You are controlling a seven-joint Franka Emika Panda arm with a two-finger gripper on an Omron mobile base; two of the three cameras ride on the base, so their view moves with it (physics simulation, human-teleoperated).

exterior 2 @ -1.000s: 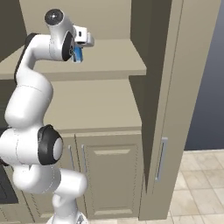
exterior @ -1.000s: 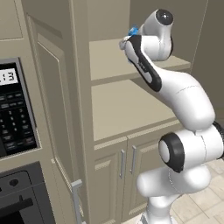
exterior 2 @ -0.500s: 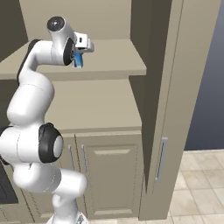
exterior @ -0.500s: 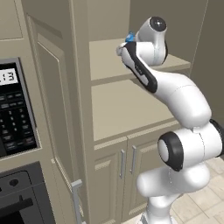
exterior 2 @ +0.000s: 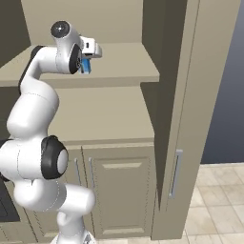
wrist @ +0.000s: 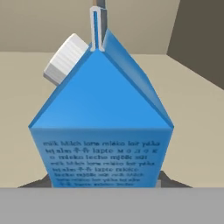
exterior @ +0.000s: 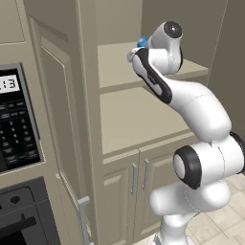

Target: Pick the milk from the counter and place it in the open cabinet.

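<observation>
The milk (wrist: pixel 103 127), a blue gable-top carton with a white cap, stands upright in the hand view. My gripper (wrist: pixel 103 181) is shut on its lower sides, and a dark fingertip (wrist: pixel 168 179) shows beside it. In the right base view the milk (exterior 2: pixel 86 64) hangs in my gripper (exterior 2: pixel 86 69) just over the upper shelf (exterior 2: pixel 124 62) of the open cabinet. From the left, a sliver of the milk (exterior: pixel 141 42) peeks out behind my wrist above that shelf (exterior: pixel 115 72). I cannot tell whether the carton's base touches the shelf. The counter is out of view.
A lower shelf (exterior: pixel 134 119) sits under the upper one, above two panelled doors (exterior: pixel 124 191) with silver handles. A black microwave panel (exterior: pixel 16 124) and oven lie to the left. The tall open cabinet door (exterior 2: pixel 176 109) stands to the right, over tiled floor (exterior 2: pixel 214 200).
My hand has sunk a little toward the upper shelf with the milk still in its grip, and the wrist has swung slightly left in the left base view.
</observation>
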